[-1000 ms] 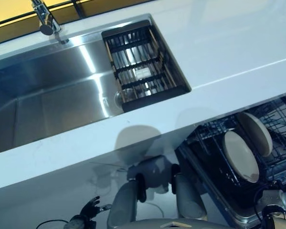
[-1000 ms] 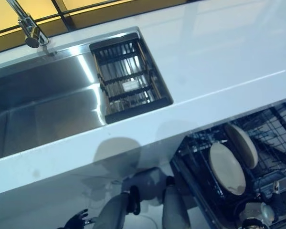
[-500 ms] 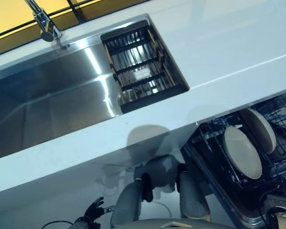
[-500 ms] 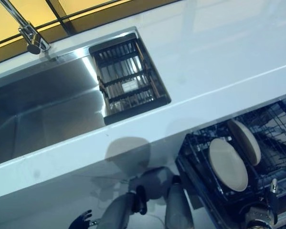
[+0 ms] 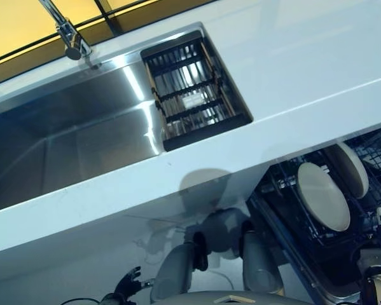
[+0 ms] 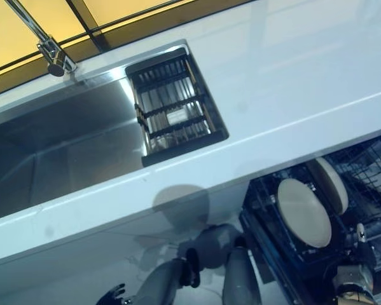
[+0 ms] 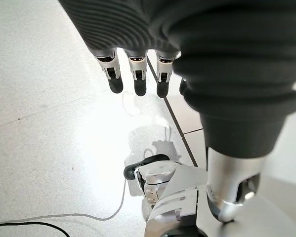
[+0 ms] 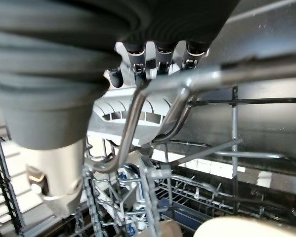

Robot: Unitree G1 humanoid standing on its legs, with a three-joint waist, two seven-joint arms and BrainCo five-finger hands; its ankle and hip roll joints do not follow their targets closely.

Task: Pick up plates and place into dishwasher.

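Two beige plates stand on edge in the dark wire dishwasher rack (image 5: 280, 190) under the counter: one plate (image 5: 322, 196) in front, the other plate (image 5: 352, 168) just behind it. My right hand (image 6: 352, 278) is low beside the rack, a little nearer than the plates, with fingers (image 8: 157, 54) straight behind a rack wire and nothing in them. A beige plate rim (image 8: 236, 231) shows close to that hand. My left hand (image 5: 128, 283) hangs over the floor at the lower left, its fingers (image 7: 136, 79) relaxed and empty.
A white counter (image 5: 304, 63) runs across the scene above the open dishwasher. In it sits a steel sink (image 5: 82, 133) holding a dark wire basket (image 5: 193, 95), with a faucet (image 5: 69, 35) behind. Pale tiled floor (image 7: 49, 123) lies below.
The whole picture has shifted a little, so the camera moved. My right hand has sunk slightly beside the rack. The plates stand as before.
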